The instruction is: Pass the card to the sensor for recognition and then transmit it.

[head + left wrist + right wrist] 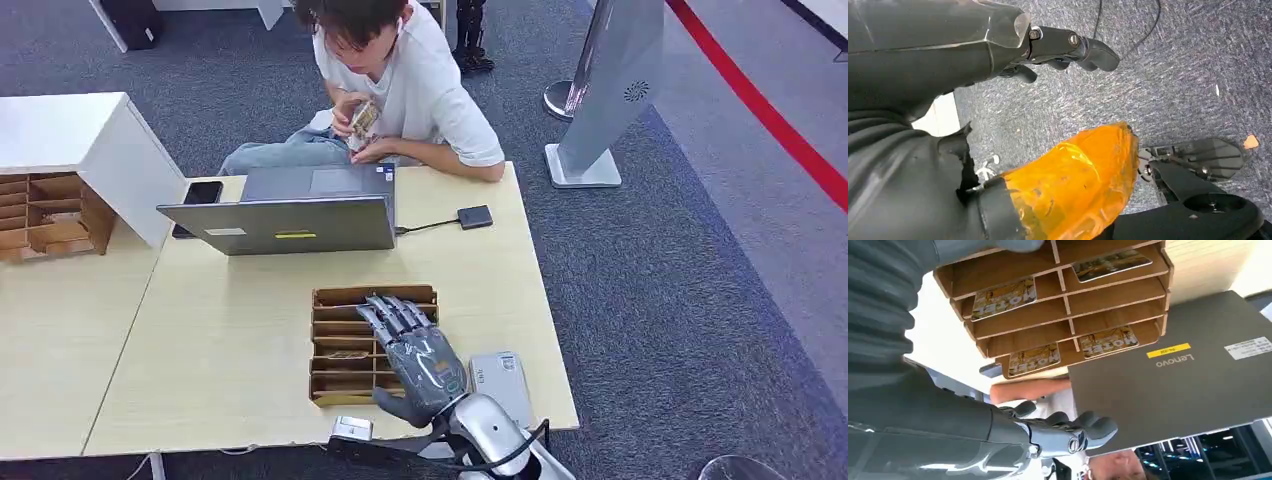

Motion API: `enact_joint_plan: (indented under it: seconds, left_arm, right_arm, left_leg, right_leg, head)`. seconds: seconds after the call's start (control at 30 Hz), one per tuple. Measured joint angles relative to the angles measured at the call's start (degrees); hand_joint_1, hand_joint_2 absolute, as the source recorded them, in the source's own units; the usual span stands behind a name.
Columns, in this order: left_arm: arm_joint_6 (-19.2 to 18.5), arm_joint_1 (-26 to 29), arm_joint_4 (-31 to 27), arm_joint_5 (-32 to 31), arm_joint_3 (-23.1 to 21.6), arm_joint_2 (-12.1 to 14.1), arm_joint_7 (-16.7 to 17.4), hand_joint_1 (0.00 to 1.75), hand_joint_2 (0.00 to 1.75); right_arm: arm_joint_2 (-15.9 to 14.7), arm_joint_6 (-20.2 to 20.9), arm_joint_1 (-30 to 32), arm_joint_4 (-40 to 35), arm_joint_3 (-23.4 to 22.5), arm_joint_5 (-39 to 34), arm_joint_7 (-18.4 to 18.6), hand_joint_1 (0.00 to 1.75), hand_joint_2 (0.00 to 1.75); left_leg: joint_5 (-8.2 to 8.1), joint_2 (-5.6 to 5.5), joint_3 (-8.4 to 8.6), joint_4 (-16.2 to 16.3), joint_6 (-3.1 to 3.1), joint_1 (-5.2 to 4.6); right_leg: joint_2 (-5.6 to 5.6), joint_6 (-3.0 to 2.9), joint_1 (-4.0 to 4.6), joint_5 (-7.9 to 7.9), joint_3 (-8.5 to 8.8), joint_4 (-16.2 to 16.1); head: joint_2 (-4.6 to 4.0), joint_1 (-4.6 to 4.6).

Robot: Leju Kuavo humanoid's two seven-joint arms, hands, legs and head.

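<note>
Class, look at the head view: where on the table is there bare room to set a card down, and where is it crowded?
Bare wood lies left of the card rack, in front of the laptop. A smaller free strip lies right of the rack, toward the small black box. The near right corner is crowded: the right robot hand over the rack, and a grey device beside it.

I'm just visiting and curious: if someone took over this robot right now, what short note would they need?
Right hand: holds nothing, fingers stretched over the wooden card rack on the table.
Left hand: hangs over the carpet, nothing in it.
Cards lie in the rack's slots; the grey card reader sits beside the rack, by the table edge.
Done: nothing yet.
Left: pick a card, present it to the reader, hand it over.
</note>
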Motion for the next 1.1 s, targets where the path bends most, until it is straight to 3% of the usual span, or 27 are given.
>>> enact_joint_plan:
  seconds: [0.17, 0.53, 0.73, 0.83, 0.9, 1.1]
  left_arm:
    - [0.0, 0.0, 0.0, 0.0, 0.0, 0.0, 0.0, 0.00, 0.00]
    - [-0.1, 0.0, 0.0, -0.1, -0.1, 0.0, 0.3, 0.00, 0.00]
    - [-0.1, 0.0, 0.0, -0.2, -0.2, 0.0, 0.4, 0.00, 0.00]
    - [-0.2, 0.0, 0.0, -0.3, -0.4, 0.0, 0.4, 0.00, 0.00]
    - [-0.3, 0.0, 0.0, -0.4, -0.5, 0.0, 0.4, 0.00, 0.00]
    - [-0.3, 0.0, 0.0, -0.5, -0.6, 0.0, 0.4, 0.00, 0.00]
  right_arm:
    - [0.0, 0.0, 0.0, 0.0, -0.3, 0.3, 0.4, 0.38, 1.75]
    - [0.0, 0.1, 0.1, 0.0, -1.3, 0.9, 0.5, 0.42, 1.75]
    - [0.0, 0.1, 0.1, 0.0, -1.7, 1.4, 1.3, 0.58, 1.75]
    - [0.0, 0.1, 0.1, 0.1, -2.0, 1.8, 1.5, 0.58, 1.75]
    - [0.0, 0.1, 0.2, 0.1, -2.4, 2.0, 1.6, 0.77, 1.75]
    - [0.0, 0.1, 0.4, 0.3, -2.8, 2.1, 1.9, 0.84, 1.75]
  left_leg:
    - [0.00, 0.00, 0.00, 0.0, 0.00, 0.00]
    - [0.00, 0.00, 0.00, 0.0, 0.00, 0.00]
    - [0.00, 0.00, 0.00, 0.0, 0.00, 0.00]
    - [0.00, 0.00, 0.00, 0.0, 0.00, 0.00]
    - [0.00, 0.00, 0.00, 0.0, 0.00, 0.00]
    - [0.00, 0.00, 0.00, 0.0, 0.00, 0.00]
  right_leg:
    - [0.00, 0.00, 0.00, 0.00, 0.00, 0.0]
    - [0.00, 0.00, 0.00, 0.00, 0.00, 0.0]
    - [0.00, 0.00, 0.00, 0.00, 0.00, 0.0]
    - [0.00, 0.00, 0.00, 0.00, 0.00, 0.0]
    - [0.00, 0.00, 0.00, 0.00, 0.00, 0.0]
    - [0.00, 0.00, 0.00, 0.00, 0.00, 0.0]
  head:
    - [0.00, 0.00]
    - [0.00, -0.02]
    - [0.00, -0.02]
    - [0.00, 0.00]
    - [0.00, 0.00]
    - [0.00, -0.02]
